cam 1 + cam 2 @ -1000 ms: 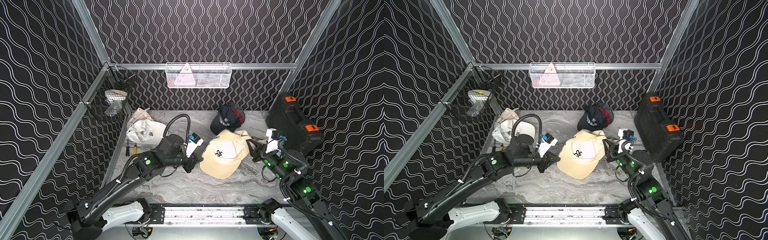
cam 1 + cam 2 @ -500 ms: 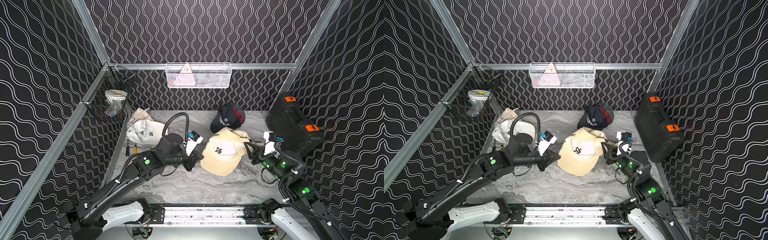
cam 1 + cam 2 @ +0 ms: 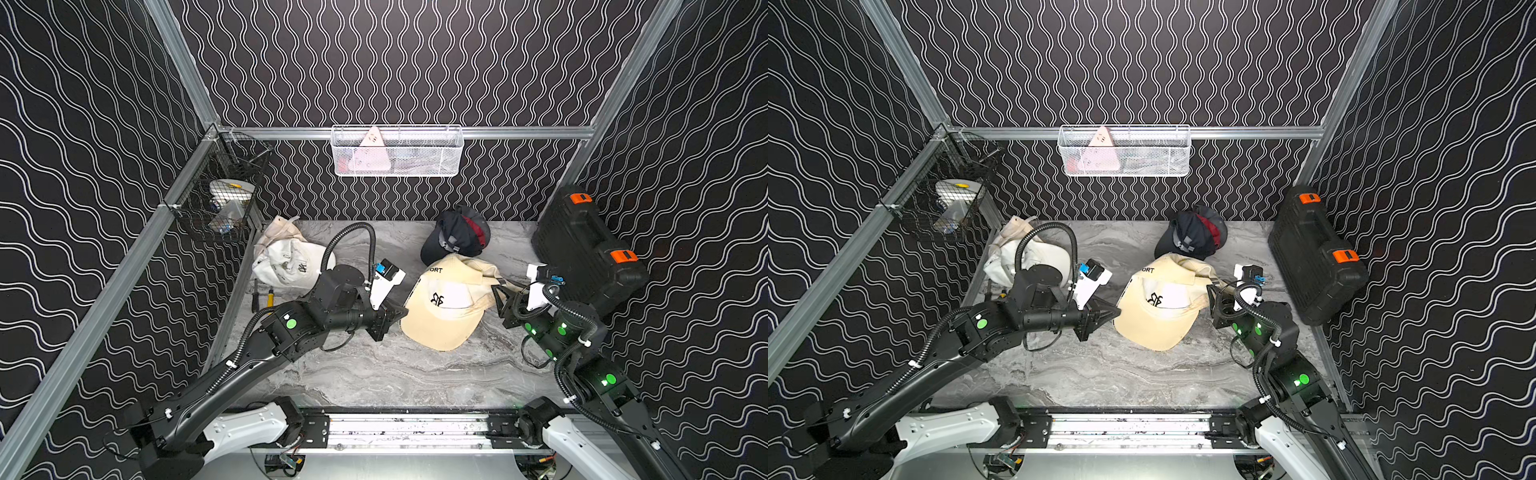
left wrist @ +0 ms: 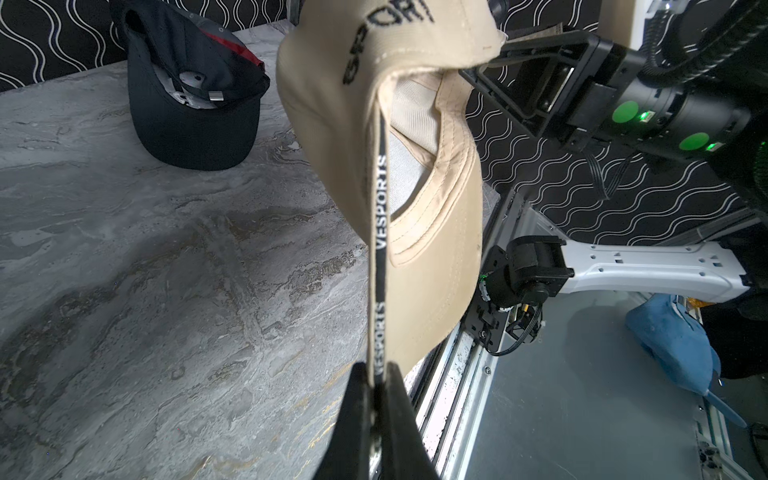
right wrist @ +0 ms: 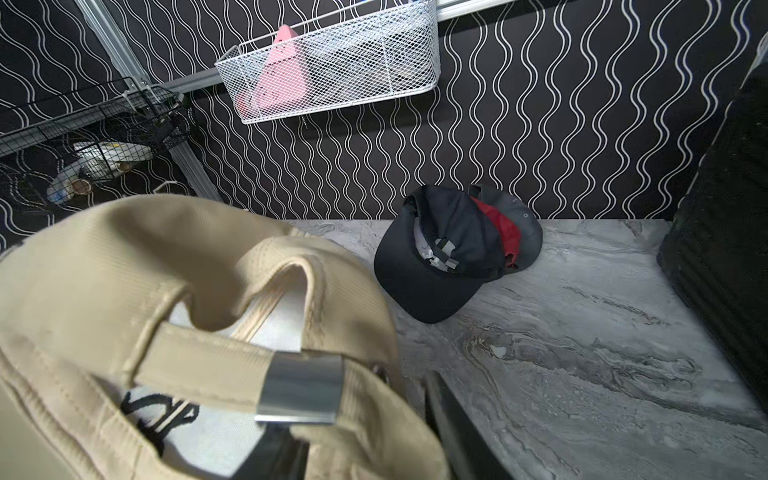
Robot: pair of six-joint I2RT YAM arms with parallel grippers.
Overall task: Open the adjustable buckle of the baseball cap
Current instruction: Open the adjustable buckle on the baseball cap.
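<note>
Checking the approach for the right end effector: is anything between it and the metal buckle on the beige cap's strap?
Nothing visible does. In the right wrist view the metal buckle sits uncovered on the strap of the beige cap, just ahead of the right end effector, jaws open. The dark cap lies farther back, apart.

beige cap (image 3: 446,328) | lifted, brim hanging down; silver buckle (image 5: 300,388) | closed on strap

The beige cap (image 5: 104,257) is matt woven cloth, its buckle (image 5: 301,388) polished, shiny metal. The desk (image 5: 582,353) looks like smooth grey marble; the case (image 3: 582,257) is matt black ribbed plastic.
</note>
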